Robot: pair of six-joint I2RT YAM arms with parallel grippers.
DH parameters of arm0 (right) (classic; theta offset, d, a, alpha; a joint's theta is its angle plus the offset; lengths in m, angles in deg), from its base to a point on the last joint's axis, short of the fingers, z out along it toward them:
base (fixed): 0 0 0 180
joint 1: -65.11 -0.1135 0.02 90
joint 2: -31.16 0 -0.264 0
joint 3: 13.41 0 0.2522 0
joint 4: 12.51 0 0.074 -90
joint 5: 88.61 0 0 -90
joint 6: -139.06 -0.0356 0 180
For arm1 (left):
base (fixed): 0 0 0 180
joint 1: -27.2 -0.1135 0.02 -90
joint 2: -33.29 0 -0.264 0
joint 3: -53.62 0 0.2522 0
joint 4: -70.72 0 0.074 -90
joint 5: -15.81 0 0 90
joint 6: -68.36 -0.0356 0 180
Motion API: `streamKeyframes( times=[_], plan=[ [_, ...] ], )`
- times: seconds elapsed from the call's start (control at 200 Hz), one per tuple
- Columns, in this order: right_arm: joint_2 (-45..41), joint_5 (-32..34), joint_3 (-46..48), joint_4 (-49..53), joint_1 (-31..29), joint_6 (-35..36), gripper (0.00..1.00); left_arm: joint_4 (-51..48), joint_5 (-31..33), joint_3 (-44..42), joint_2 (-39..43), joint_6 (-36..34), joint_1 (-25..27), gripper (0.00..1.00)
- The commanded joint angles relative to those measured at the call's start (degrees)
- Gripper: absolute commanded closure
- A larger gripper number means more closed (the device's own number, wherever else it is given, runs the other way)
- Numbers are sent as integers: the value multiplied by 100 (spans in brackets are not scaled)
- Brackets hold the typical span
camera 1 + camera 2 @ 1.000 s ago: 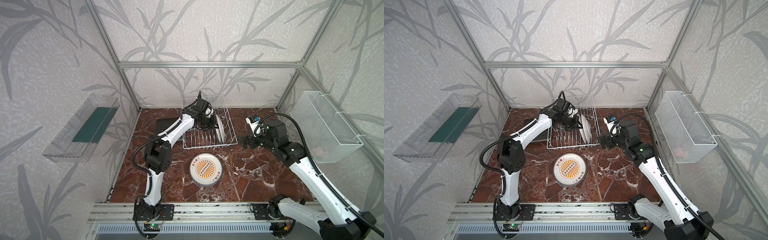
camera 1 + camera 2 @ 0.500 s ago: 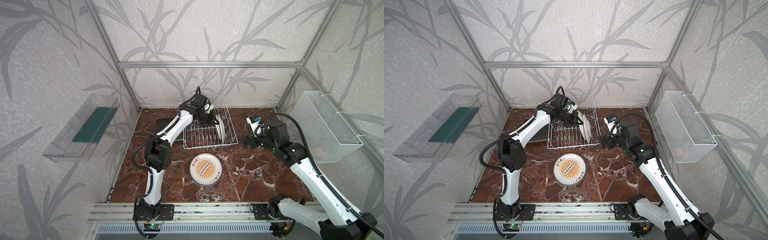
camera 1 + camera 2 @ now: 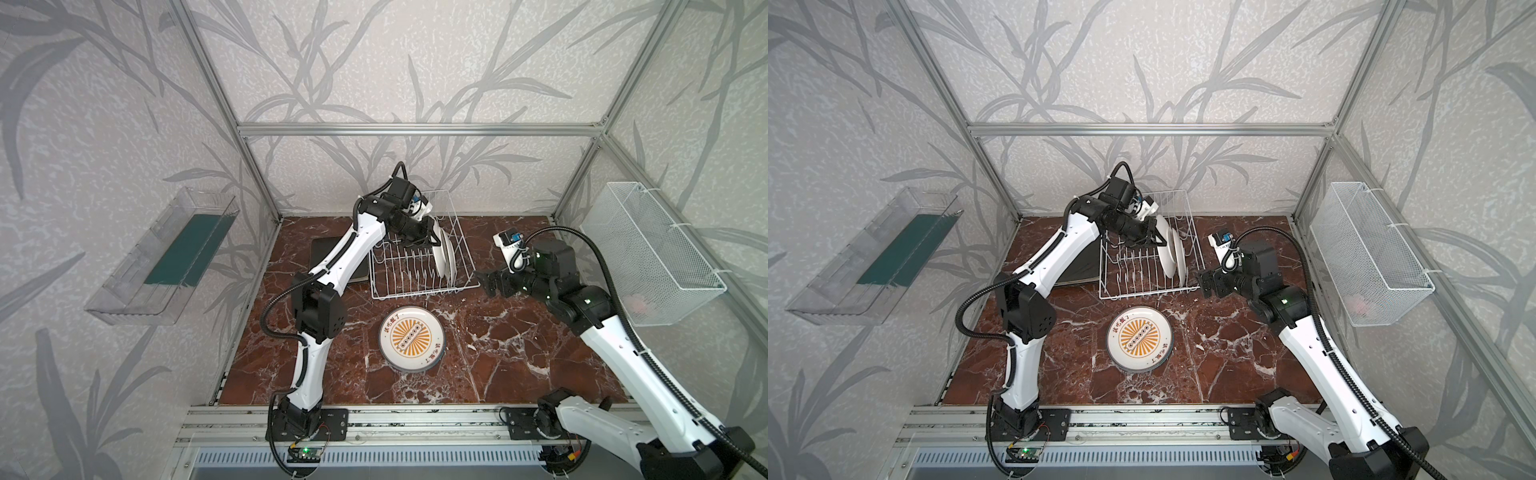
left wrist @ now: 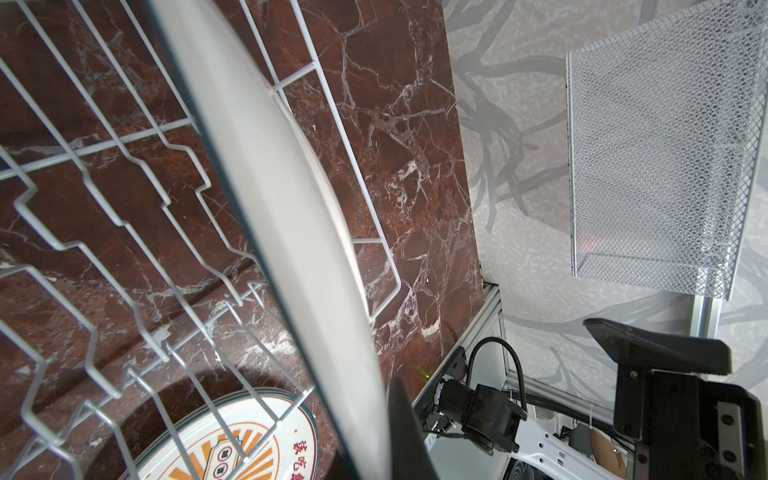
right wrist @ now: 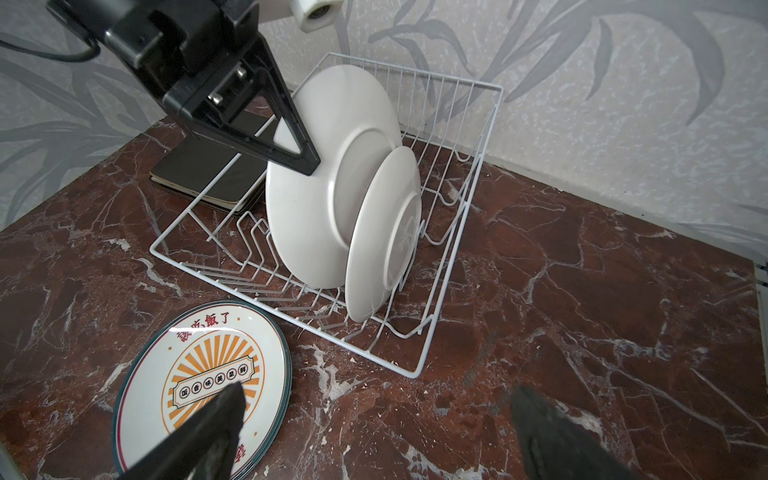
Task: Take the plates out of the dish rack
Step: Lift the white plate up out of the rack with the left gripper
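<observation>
While your left arm reaches from the frame's lower edge up over the dish rack (image 3: 424,293), wrist bent downward, the left tool (image 3: 433,242) is pinched together on the upper rim of the larger white plate (image 5: 316,187), being lifted up out of the rack beside a smaller white plate (image 5: 384,232). Your right arm slopes in from the lower right, the right tool (image 5: 378,392) spread wide above the counter (image 3: 519,353) near the rack's lower right corner; the sunburst plates (image 3: 411,337) lie stacked just below the rack.

Glossy plates (image 5: 316,208), wire dish rack (image 5: 441,257)
</observation>
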Motion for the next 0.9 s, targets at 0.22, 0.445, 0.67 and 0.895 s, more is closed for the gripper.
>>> streamKeyframes(
  times=[0.22,0.445,0.67,0.895],
  plan=[
    [-40,-133,-47,-203,25,-171,1,-466,417,800,297,-419,21,100],
    [-47,-219,-145,-177,25,-294,1,-546,703,808,593,-464,14,100],
    [-104,-289,-289,-94,25,-542,1,-607,1161,812,948,-657,-8,100],
    [-88,-501,-459,12,25,-950,1,-727,1585,725,1296,-1347,4,100]
  ],
)
